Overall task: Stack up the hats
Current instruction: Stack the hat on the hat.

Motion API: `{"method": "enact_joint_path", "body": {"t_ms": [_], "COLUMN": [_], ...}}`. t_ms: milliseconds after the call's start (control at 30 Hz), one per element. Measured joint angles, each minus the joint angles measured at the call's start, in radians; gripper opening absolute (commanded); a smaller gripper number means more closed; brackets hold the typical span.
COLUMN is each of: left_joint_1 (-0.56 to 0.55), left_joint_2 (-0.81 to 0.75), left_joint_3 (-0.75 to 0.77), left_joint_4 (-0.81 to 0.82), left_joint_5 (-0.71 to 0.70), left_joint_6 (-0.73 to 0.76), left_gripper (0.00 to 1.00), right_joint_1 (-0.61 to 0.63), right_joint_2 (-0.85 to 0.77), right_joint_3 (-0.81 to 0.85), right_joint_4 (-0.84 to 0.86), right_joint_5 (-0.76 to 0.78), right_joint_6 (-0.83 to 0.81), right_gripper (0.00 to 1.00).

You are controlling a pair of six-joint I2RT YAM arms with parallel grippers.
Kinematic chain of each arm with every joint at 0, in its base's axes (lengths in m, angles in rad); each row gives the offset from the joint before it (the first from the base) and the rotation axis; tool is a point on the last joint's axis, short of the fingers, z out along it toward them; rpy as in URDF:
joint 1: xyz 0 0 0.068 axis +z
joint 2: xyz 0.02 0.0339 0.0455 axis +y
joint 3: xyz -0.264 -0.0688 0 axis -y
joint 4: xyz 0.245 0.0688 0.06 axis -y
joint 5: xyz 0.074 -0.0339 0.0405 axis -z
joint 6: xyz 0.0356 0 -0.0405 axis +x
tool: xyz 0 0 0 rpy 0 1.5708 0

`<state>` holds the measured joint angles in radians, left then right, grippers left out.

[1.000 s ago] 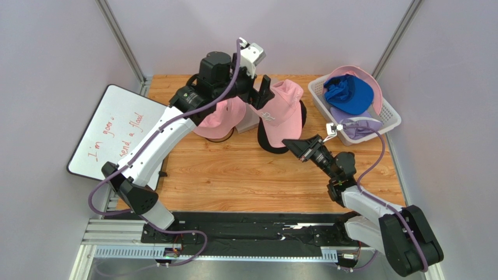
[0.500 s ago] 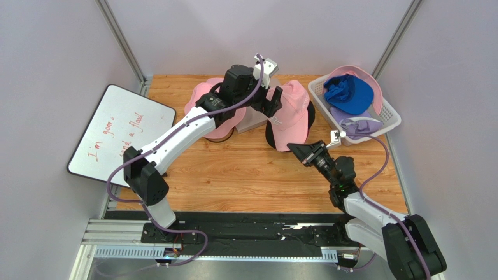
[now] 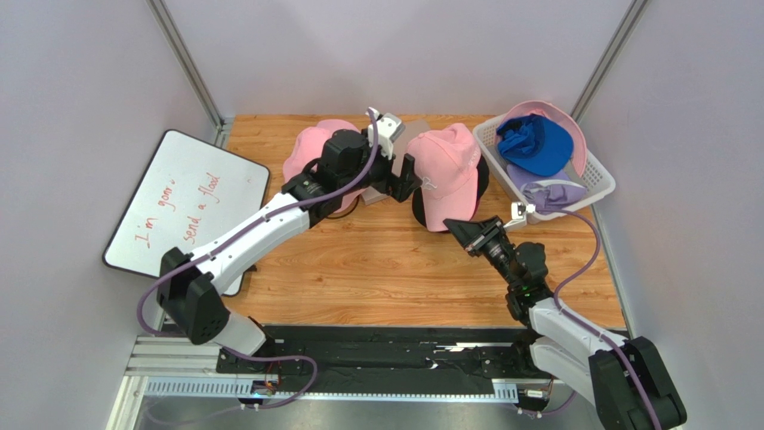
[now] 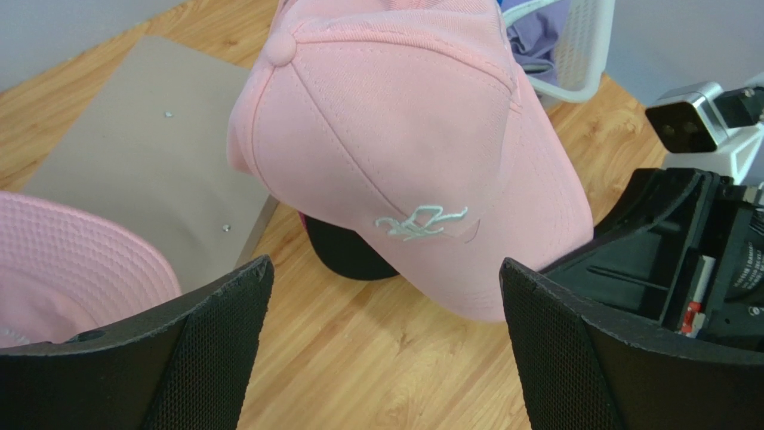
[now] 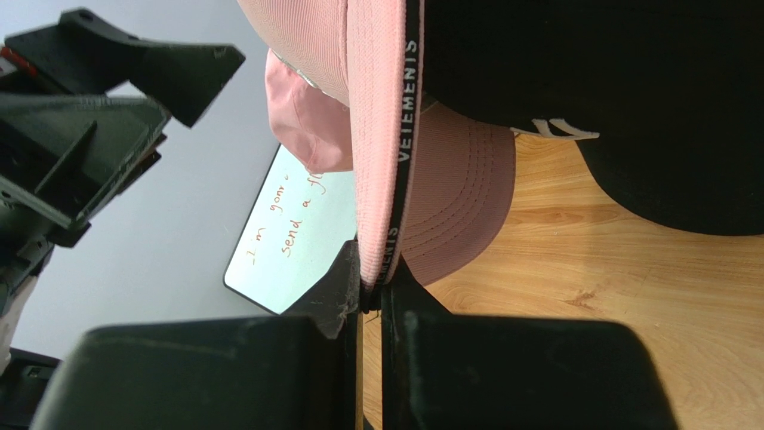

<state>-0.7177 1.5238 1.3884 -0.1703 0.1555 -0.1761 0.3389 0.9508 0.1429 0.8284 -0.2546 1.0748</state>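
At the back right corner of the desk (image 3: 377, 269) stood a white mesh basket (image 3: 592, 193). In it lay a blue cap (image 3: 536, 143) on top, a lavender hat (image 3: 547, 193) spilling over the near wall, and a pink brim (image 3: 574, 134) curving behind the blue one. Just left of the basket, a pink cap (image 3: 448, 166) sat over a black cap (image 3: 420, 213), whose dark edge showed beneath it. The right hand (image 3: 455, 227) was pressed together on the near rim of the pink cap; the wrist view showed its fingers (image 5: 341, 287) pinching the black lettered band along that rim. The left hand (image 4: 384, 287) hung spread wide just beside the pink cap's left side, gripping nothing. Behind the left arm sat a pink bucket hat (image 3: 314, 157), next to a grey board (image 4: 152, 152). A whiteboard (image 3: 179, 202) with red writing overhung the desk's left edge.
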Motion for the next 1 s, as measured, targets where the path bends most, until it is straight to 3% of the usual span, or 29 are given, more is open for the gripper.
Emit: {"method": "enact_joint_path", "body": {"t_ms": [333, 733, 1000], "left_joint_1": [0.0, -0.019, -0.065], "left_joint_2": [-0.232, -0.198, -0.104], "left_joint_3": [-0.323, -0.468, -0.508], "left_joint_4": [0.191, 0.338, 0.527], "left_joint_5": [0.037, 0.099, 0.182], "left_joint_6": [-0.043, -0.081, -0.198], "left_gripper": [1.0, 1.0, 1.0], "right_joint_1": [0.0, 0.0, 0.0], "right_joint_2": [-0.04, -0.082, -0.133], "right_joint_3": [-0.009, -0.032, -0.052], "right_joint_4": [-0.001, 0.009, 0.006], "right_joint_5": [0.03, 0.09, 0.144], "right_joint_6": [0.033, 0.112, 0.14], "right_gripper": [0.0, 0.0, 0.0]}}
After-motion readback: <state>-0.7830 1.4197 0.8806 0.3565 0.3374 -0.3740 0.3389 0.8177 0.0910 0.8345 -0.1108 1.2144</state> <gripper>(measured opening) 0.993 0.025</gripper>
